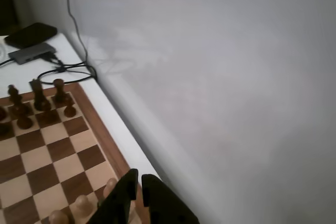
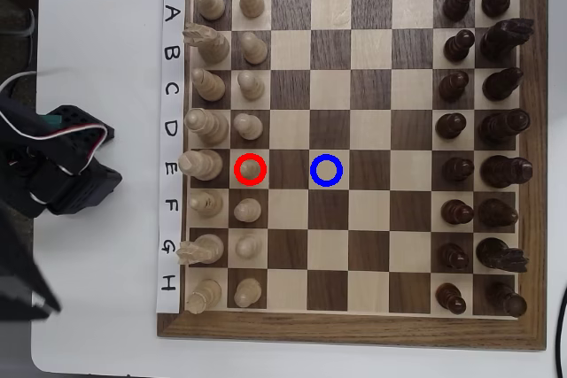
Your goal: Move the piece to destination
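Wrist view: tool (image 1: 137, 192) nrly closed, empty.

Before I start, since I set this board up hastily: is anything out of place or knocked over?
Nothing stands out. Every piece sits on its home square, none tipped; the pawn stands in the red ring, and the blue-ringed square is empty.

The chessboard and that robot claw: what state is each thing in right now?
Piece: upright on its starting square, inside the red ring.
Destination: blue-ringed pale square, empty.
Gripper: fingers close together, holding nothing, at the board's edge in the wrist view.
Other pale pawns: upright in their row.
Dark pieces: upright, all in their rows.
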Controlling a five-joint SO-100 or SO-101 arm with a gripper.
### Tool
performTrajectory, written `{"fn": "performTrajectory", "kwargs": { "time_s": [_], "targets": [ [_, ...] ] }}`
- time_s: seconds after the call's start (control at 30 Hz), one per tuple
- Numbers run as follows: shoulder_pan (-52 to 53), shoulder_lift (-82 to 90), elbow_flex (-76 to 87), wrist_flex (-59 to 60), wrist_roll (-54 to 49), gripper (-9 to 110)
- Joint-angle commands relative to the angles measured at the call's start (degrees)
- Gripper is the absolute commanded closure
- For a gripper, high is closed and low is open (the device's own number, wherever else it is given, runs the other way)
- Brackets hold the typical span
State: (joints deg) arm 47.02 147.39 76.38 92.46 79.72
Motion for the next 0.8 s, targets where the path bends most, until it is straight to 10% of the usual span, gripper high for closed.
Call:
{"fn": "performTrajectory", "kwargs": {
  "time_s": [0.0,0.77],
  "targets": [
    [-3.34,-2.2,-2.46,3.16,-2.64,101],
    [-22.41,-21.8,-7.38,4.66,-1.41,101]
  ]
}}
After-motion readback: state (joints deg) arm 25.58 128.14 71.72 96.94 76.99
